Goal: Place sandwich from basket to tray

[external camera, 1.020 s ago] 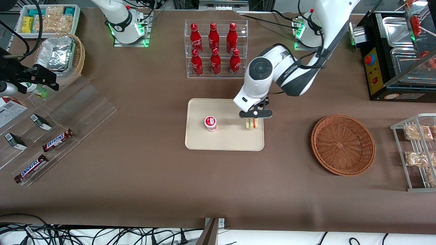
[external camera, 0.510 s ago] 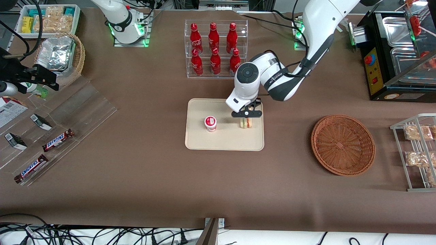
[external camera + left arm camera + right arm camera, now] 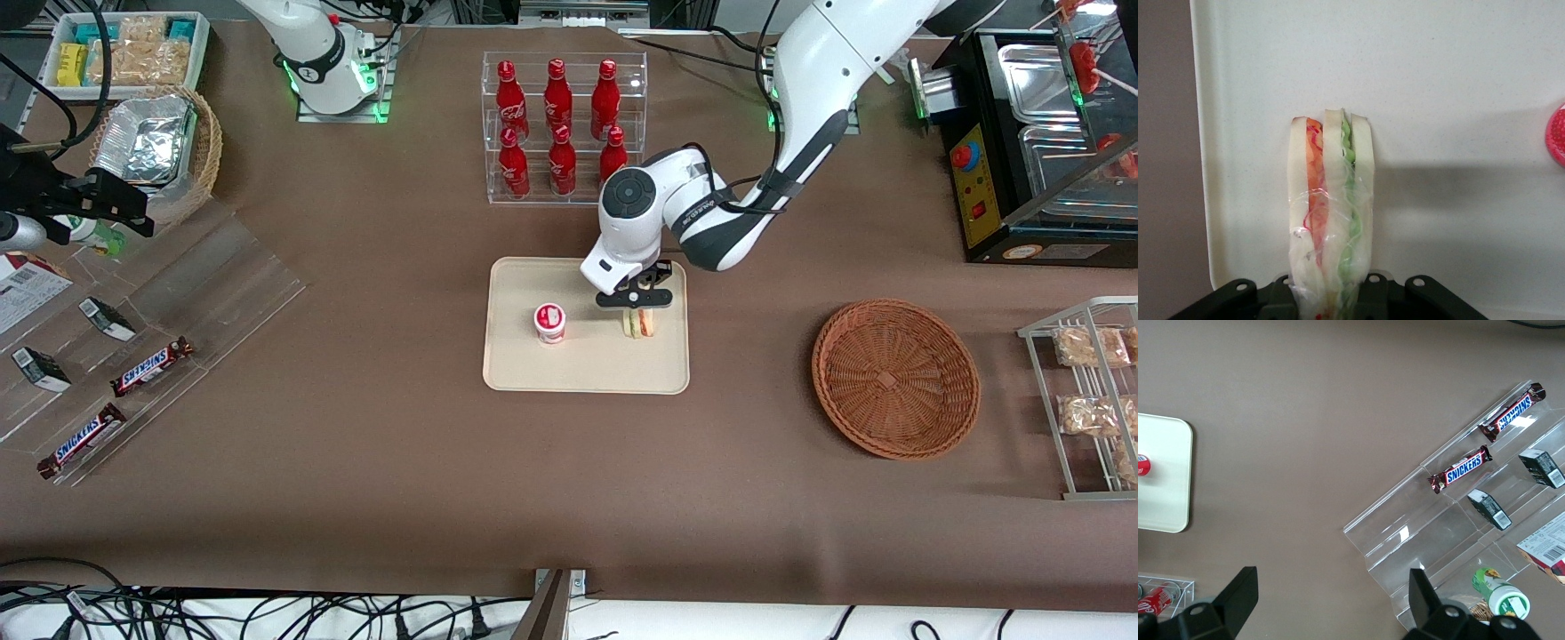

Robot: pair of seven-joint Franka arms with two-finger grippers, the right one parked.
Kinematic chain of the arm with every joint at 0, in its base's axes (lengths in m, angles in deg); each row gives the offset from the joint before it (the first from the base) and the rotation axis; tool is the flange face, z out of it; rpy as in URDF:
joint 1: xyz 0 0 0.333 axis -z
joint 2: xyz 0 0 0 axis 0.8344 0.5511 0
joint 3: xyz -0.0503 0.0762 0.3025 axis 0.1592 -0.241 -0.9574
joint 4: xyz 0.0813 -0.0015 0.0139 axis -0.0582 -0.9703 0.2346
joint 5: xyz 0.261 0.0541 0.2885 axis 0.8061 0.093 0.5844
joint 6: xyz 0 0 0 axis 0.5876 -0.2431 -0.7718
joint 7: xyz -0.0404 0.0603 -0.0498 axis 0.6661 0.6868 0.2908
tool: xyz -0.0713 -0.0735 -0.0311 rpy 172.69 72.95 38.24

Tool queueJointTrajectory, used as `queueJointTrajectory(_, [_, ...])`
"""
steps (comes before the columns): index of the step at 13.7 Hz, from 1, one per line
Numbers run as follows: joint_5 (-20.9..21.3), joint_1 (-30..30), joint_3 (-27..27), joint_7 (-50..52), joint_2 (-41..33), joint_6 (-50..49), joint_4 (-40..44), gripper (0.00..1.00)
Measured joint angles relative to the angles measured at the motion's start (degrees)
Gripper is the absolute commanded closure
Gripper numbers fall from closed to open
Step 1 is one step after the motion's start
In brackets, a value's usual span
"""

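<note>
One step in hand: setting down, with carry from basket (image 3: 895, 378) to tray (image 3: 587, 369) judged nearly finished.
Pincer: (image 3: 633, 299) over the tray's half nearer the working arm, clamped on the sandwich (image 3: 638, 324) from above, seen in the wrist view (image 3: 1330, 303) squeezing the wrapped wedge (image 3: 1330, 220) at one end.
Sandwich: upright on edge, bread slices and red and green filling showing end-on; hanging over bare tray surface (image 3: 1458, 100), close above it or just touching, cannot tell which.
Basket: bare of food, on the tabletop (image 3: 569, 498) toward the working arm's end, well apart from the tray.
Neighbour on tray: small red-lidded cup (image 3: 549, 322), beside the sandwich, apart from it.
Next move, as judged: lower until the wedge's edge rests on the tray, spread the fingers, lift straight up.
Care needed: tall narrow wedge likely to tip once released; room enough beside the cup and inside the rim.
</note>
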Motion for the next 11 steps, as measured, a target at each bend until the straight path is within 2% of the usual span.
queueJointTrajectory(2, [0.0,0.0,-0.02,0.08,0.02,0.0,0.12,0.33])
queueJointTrajectory(3, [0.0,0.0,-0.03,0.18,0.03,0.0,0.13,0.13])
queueJointTrajectory(4, [0.0,0.0,-0.02,0.3,0.03,0.0,0.15,0.0])
queueJointTrajectory(11, [0.01,-0.4,-0.1,0.92,-0.2,-0.06,3.23,0.0])
